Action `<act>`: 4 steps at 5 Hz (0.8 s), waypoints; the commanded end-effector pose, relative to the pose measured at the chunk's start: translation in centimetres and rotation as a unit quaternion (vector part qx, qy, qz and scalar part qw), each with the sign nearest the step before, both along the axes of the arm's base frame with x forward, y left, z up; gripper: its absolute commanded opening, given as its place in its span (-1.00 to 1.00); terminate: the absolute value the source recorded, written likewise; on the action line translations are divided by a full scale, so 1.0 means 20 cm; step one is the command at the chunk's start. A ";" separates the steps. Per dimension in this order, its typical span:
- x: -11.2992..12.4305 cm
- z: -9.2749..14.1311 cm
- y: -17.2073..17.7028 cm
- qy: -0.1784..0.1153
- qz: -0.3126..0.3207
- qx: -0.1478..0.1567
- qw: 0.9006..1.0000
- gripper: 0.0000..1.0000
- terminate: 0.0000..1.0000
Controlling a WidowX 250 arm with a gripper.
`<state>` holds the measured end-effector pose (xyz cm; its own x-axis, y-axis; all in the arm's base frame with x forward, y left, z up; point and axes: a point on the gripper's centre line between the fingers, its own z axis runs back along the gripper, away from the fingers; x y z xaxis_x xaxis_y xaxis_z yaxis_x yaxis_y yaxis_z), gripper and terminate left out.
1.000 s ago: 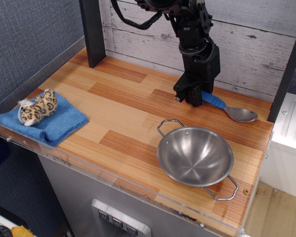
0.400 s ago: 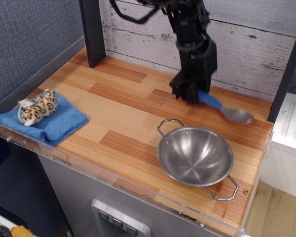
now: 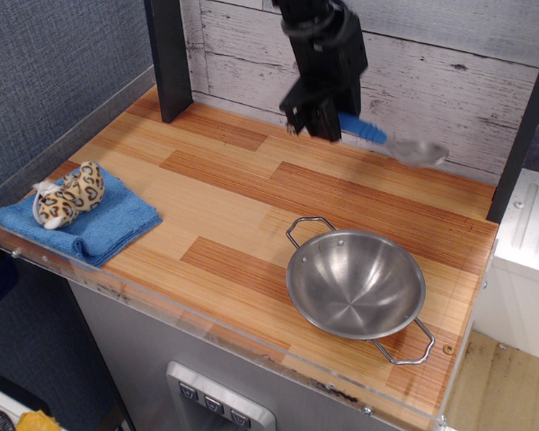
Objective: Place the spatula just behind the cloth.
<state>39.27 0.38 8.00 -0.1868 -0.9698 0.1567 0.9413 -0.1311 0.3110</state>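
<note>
My gripper (image 3: 313,118) is shut on the blue handle of the spatula (image 3: 391,141) and holds it in the air above the back of the table. The spatula's silver bowl end sticks out to the right, blurred by motion. The blue cloth (image 3: 99,223) lies folded at the front left corner of the table, far to the left of my gripper. A leopard-spotted plush toy (image 3: 70,195) lies on the cloth.
A steel two-handled bowl (image 3: 356,285) stands at the front right of the wooden table (image 3: 225,206). A dark post (image 3: 168,56) stands at the back left. A white plank wall (image 3: 449,72) runs behind. A clear rim edges the table's front and left.
My gripper has lifted the spatula off the table at the back right and carried it up and to the left. The bowl, cloth and toy have not moved.
</note>
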 end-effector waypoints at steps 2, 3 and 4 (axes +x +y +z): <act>-0.16 0.36 0.39 -0.050 -0.006 0.047 0.998 -1.00 -1.00; -0.23 0.33 0.48 -0.046 -0.043 0.072 0.995 -1.00 -1.00; -0.29 0.30 0.57 -0.043 -0.045 0.089 0.994 -1.00 -1.00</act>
<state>33.56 11.80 11.14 -0.2791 -0.9601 0.0143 0.9166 -0.2620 0.3020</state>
